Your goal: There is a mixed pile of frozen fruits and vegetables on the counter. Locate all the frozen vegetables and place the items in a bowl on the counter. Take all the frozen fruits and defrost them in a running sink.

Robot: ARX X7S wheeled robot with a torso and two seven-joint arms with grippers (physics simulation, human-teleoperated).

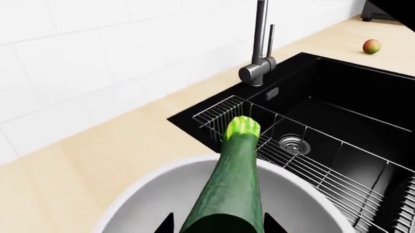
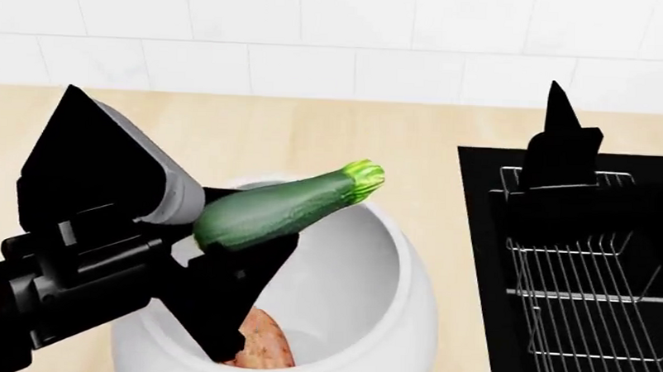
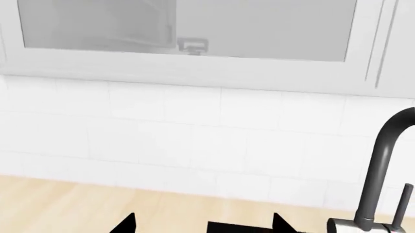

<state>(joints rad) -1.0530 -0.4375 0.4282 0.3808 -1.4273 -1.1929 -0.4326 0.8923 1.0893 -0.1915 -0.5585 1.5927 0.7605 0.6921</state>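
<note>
left gripper [image 2: 213, 248]: black, at the left of the head view, its fingers pinched on the thick end of the zucchini [image 2: 287, 203]; held above the bowl [image 2: 400, 275], judged so that the vegetable drops inside on release. zucchini: dark green, light green stem end pointing up and toward the sink, tilted, clear of the bowl's rim and not yet touching anything inside; the left wrist view shows it running out from between the two finger tips over the white interior. bowl: large, deep, plain white, standing on the counter [image 2: 289, 135] just left of the sink [image 2: 484, 241]; placed near the basin, judged convenient for sorting both ways from one stance. sweet potato [image 2: 262, 345]: pinkish-orange, speckled, lying at the bottom of the bowl, partly hidden by the left gripper; one vegetable judged already delivered. counter: light beige wood-look, running along the white tiled wall. sink: black rectangular basin with a wire rack [image 2: 576, 294] across it, a round steel drain [image 1: 293, 143] and a steel faucet [image 1: 259, 48] at the back edge; no running water can be seen. mango [image 1: 371, 46]: small, yellow-green with a red blush, on the counter beyond the sink's far side, well apart from the bowl; judged still awaiting its move to the basin. right gripper [image 3: 204, 224]: only two dark tips show in the right wrist view, standing apart with nothing between them, held up facing wall and cabinet, judged parked clear. whitish fruit: not in view. brands, labels, writing: none readable.
</note>
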